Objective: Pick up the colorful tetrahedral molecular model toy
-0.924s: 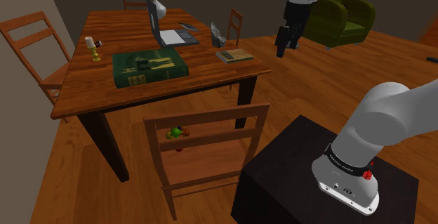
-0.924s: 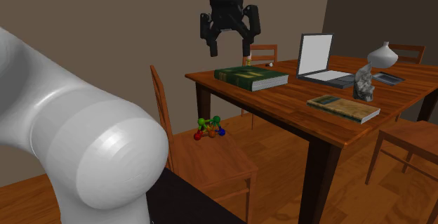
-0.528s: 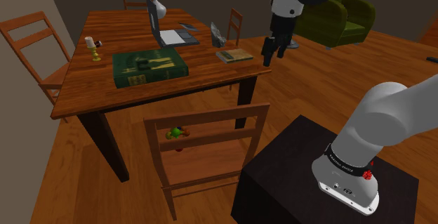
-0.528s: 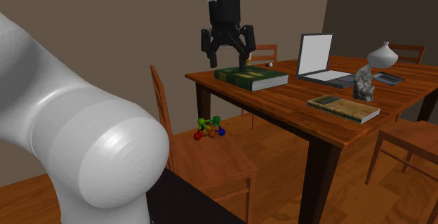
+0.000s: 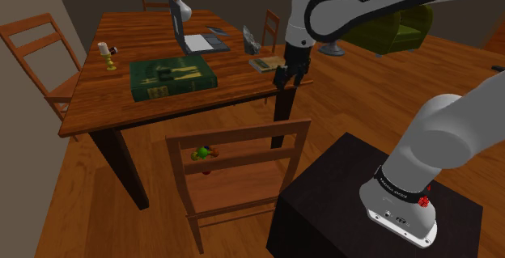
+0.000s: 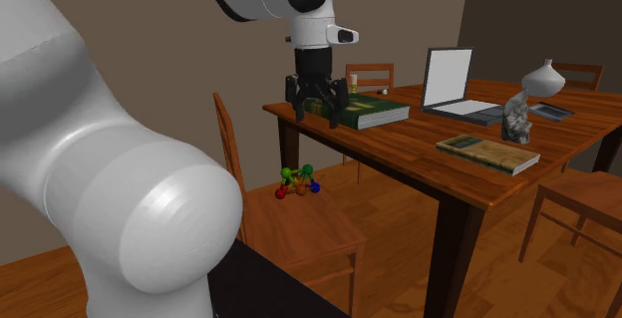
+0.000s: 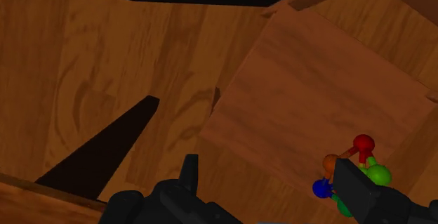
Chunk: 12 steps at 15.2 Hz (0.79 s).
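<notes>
The gripper point(image 6: 319, 117) hangs spread open and empty above the one near chair point(image 6: 311, 228), on whose seat the single molecular model toy point(image 6: 298, 181) sits. The toy looks light and stiff but knobbly, small balls on thin rods that would likely skid from a pinch, so closing across its middle cluster seems safest. Beyond, the table point(image 6: 419, 143) bears one thick green book point(image 6: 357, 110), one open laptop point(image 6: 454, 87) and one thinner book point(image 6: 488, 154).

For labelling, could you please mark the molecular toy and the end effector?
molecular toy point(image 6: 299, 186), second exterior view, its ball cluster.
end effector point(image 6: 317, 120), second exterior view, between its fingertips.
</notes>
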Motion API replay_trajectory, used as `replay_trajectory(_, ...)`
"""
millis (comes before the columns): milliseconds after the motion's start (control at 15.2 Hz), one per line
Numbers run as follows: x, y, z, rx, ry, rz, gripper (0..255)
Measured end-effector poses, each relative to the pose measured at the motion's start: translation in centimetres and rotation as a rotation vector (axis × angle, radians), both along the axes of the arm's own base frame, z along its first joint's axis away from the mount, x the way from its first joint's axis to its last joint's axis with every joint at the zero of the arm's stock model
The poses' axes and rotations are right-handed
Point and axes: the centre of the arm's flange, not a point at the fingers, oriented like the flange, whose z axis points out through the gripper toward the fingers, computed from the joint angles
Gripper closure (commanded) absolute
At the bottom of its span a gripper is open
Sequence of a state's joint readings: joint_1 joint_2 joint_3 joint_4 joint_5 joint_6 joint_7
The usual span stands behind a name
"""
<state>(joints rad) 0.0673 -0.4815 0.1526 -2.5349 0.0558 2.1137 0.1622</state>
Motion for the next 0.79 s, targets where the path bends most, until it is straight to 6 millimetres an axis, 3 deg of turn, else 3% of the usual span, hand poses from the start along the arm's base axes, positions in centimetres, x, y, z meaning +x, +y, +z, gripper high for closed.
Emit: replay_trajectory(792,8.3,7.0,-10.1,0.073,-0.047,-0.034,0)
